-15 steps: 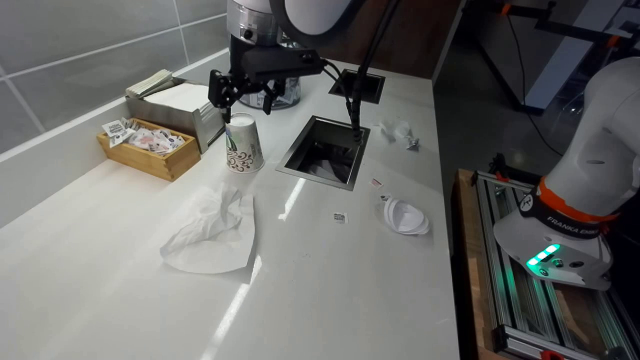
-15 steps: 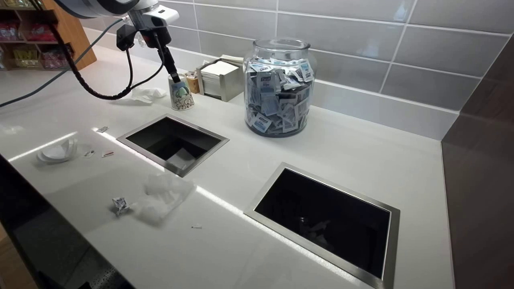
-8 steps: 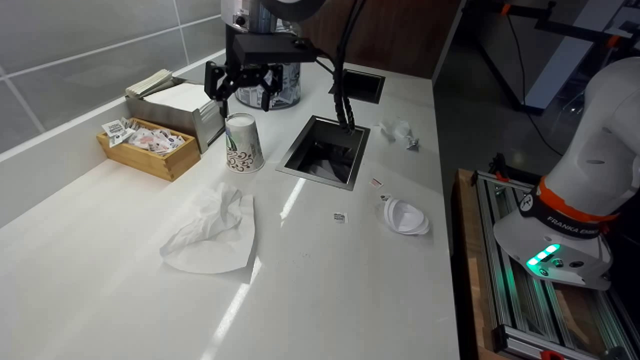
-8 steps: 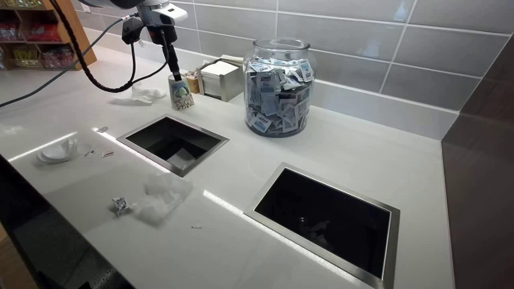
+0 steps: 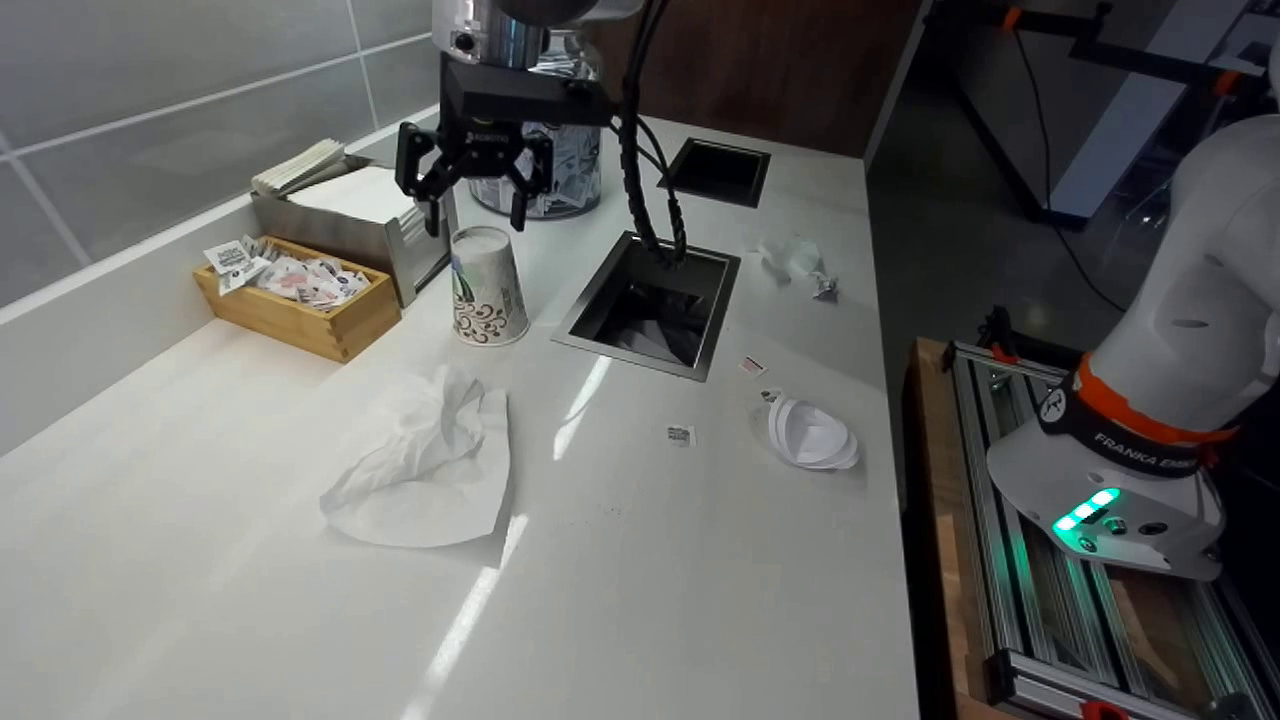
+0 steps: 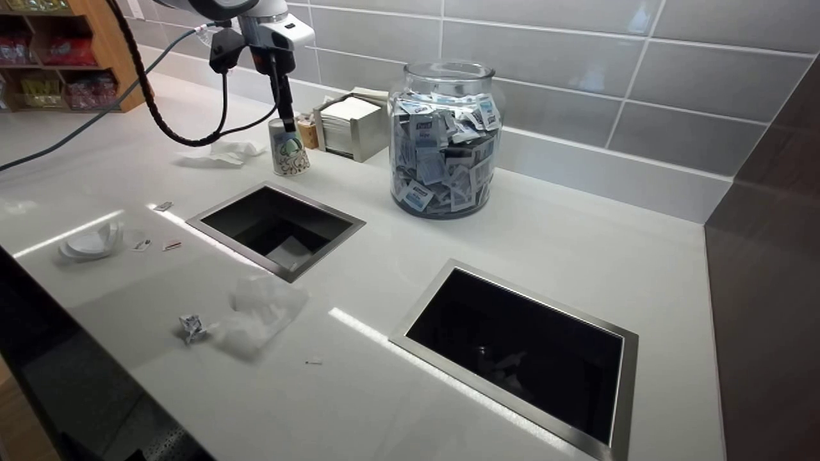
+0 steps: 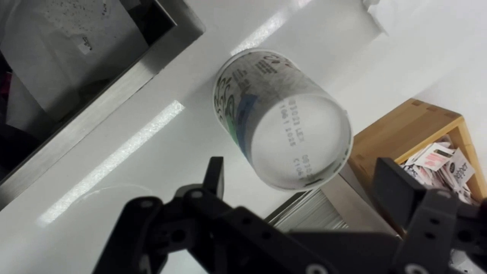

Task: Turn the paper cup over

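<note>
Cup (image 5: 488, 290) stands base-up on the table (image 5: 650, 560) beside the bin (image 5: 640, 358), the claw (image 5: 475, 223) spread and empty near it, so the turning looks either finished or wholly undone; I cannot tell which.

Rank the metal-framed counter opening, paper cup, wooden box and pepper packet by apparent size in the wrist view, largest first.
1. Metal-framed counter opening, even cut off by the picture's edge
2. Paper cup and wooden box: unsure, the box is partly hidden
3. Pepper packet

The claw (image 5: 476, 220) points down, jaws spread apart.
</note>
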